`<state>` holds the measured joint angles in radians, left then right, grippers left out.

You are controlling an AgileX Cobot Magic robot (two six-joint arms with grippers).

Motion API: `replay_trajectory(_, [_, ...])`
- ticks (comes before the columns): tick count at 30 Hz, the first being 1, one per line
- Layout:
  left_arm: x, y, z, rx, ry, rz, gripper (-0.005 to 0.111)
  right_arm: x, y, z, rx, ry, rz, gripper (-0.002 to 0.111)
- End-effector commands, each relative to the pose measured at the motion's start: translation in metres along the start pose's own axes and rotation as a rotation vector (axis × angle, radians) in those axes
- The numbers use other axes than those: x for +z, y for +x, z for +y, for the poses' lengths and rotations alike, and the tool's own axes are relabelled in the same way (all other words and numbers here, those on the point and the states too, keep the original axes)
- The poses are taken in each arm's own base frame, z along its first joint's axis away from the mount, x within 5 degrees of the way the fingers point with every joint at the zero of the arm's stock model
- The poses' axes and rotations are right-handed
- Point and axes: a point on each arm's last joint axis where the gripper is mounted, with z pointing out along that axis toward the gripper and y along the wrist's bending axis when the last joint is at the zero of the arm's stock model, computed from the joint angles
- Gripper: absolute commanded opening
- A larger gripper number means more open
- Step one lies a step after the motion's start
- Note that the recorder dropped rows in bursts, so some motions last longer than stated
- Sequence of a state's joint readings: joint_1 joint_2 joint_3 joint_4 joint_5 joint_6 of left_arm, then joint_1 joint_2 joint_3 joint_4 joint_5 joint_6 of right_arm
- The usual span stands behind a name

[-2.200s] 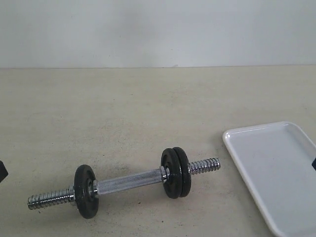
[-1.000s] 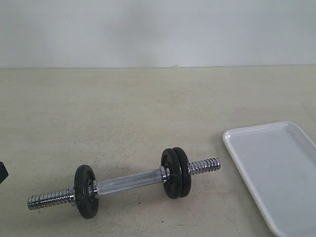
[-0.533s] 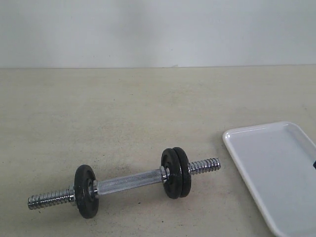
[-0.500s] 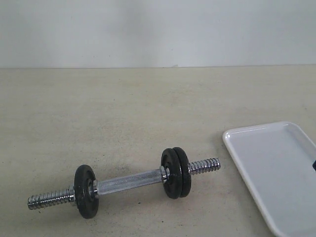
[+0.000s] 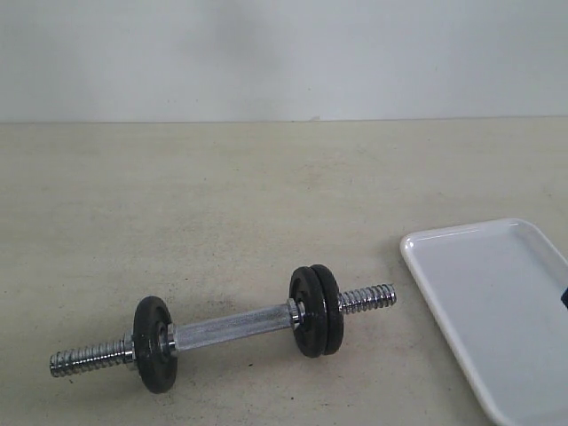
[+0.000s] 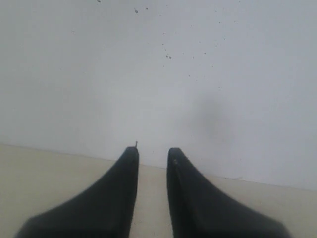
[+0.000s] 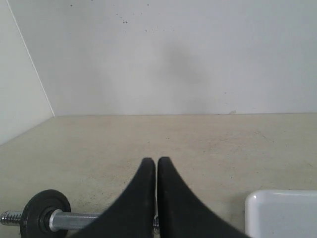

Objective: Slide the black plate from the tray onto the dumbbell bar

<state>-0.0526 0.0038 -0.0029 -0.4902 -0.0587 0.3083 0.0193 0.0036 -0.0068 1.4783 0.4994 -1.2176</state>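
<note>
The dumbbell bar [image 5: 232, 324] lies on the table with its threaded ends bare. One black disc [image 5: 153, 344] is on its left part, and two black discs [image 5: 306, 311] stand side by side on its right part, the outer one [image 5: 330, 309] nearest the tray. The white tray [image 5: 497, 293] holds nothing. My left gripper [image 6: 152, 152] is open, empty, and faces the wall. My right gripper [image 7: 156, 161] is shut on nothing, off to the right of the bar [image 7: 74, 220], which has one disc [image 7: 42, 210] in that view. Only a dark sliver of the right gripper [image 5: 565, 297] shows over the tray's right edge.
A white wall rises behind the beige table [image 5: 266, 195]. A corner of the tray [image 7: 282, 213] shows in the right wrist view. The tray runs past the right and lower edges of the exterior view.
The dark bit of my left arm at the exterior view's left edge has gone out of view. The dumbbell and the tray have not moved.
</note>
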Motion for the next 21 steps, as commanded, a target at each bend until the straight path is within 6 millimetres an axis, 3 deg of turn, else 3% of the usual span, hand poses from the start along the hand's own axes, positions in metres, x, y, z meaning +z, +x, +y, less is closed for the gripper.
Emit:
replay_trajectory(1, [0.000,0.000,0.001,0.009,-0.005,-0.009,0.020,0.000,0.002,0.000,0.008,-0.001,0.001,0.000])
replay_trajectory(5, [0.000,0.001,0.000,0.009,-0.001,0.004,0.020,0.000,0.002,0.000,0.008,-0.001,0.001,0.000])
replay_trajectory(10, [-0.001,0.010,-0.001,0.287,0.030,0.095,0.020,0.000,0.002,0.000,0.006,-0.004,0.004,0.000])
replay_trajectory(14, [-0.002,0.016,-0.001,0.386,0.038,0.161,0.020,0.000,0.002,0.000,0.006,-0.004,0.004,0.000])
replay_trajectory(21, [-0.005,0.030,0.001,0.363,0.054,0.318,0.020,0.000,0.002,0.000,0.006,-0.001,0.003,0.000])
